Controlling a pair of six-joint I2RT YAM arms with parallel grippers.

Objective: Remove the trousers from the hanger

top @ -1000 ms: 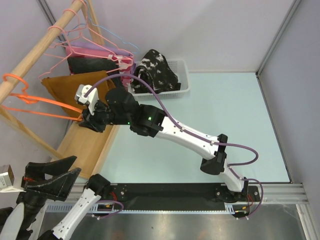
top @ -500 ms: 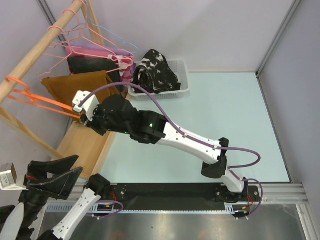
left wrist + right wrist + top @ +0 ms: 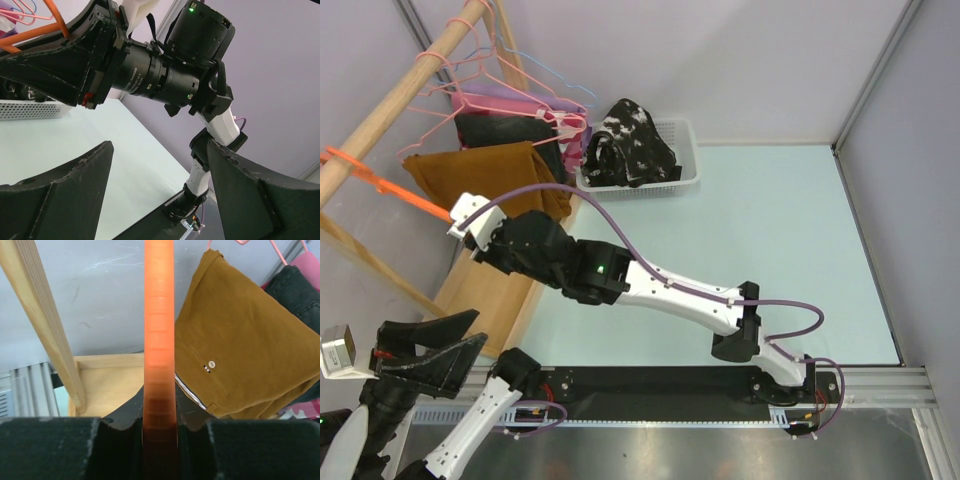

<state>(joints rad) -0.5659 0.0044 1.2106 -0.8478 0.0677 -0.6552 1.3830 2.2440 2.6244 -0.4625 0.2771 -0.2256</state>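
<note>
Right gripper (image 3: pixel 160 436) reaches toward 9 o'clock of the overhead view, jaws clamped on the straight bar of the orange hanger (image 3: pixel 380 179).

Rust-brown trousers (image 3: pixel 485 172) hang at the wooden rack (image 3: pixel 390 108), 10 o'clock, just beyond that gripper. In the right wrist view their small button (image 3: pixel 212 363) sits at 3 o'clock of the bar. Whether they hang on the orange hanger: cannot tell.

Black-and-white printed trousers (image 3: pixel 630 140) lie in the white basket (image 3: pixel 686 172), 12 o'clock.

Left gripper (image 3: pixel 470 330) is at 7 o'clock, jaws apart, holding nothing.
</note>
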